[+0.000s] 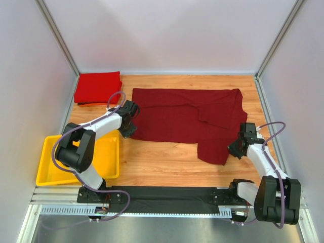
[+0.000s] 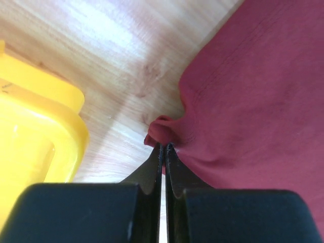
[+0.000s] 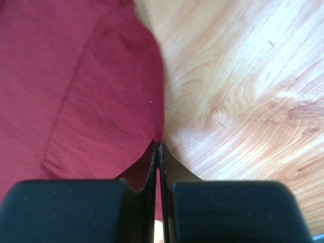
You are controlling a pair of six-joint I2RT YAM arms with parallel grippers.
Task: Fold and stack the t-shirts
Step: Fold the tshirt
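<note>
No text, label, brand or number can be read in any view (a tiny dark mark on the yellow tray (image 2: 61, 93) rim is too small to make out).

Dark maroon t-shirt (image 1: 182, 115), bright red t-shirt (image 1: 97, 87), yellow tray (image 1: 50, 177), pale wood-grain table (image 1: 162, 164)

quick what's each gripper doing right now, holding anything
left gripper: closed, pinching a bunched edge of the maroon t-shirt
right gripper: closed, apparently pinching the same shirt's edge
</note>
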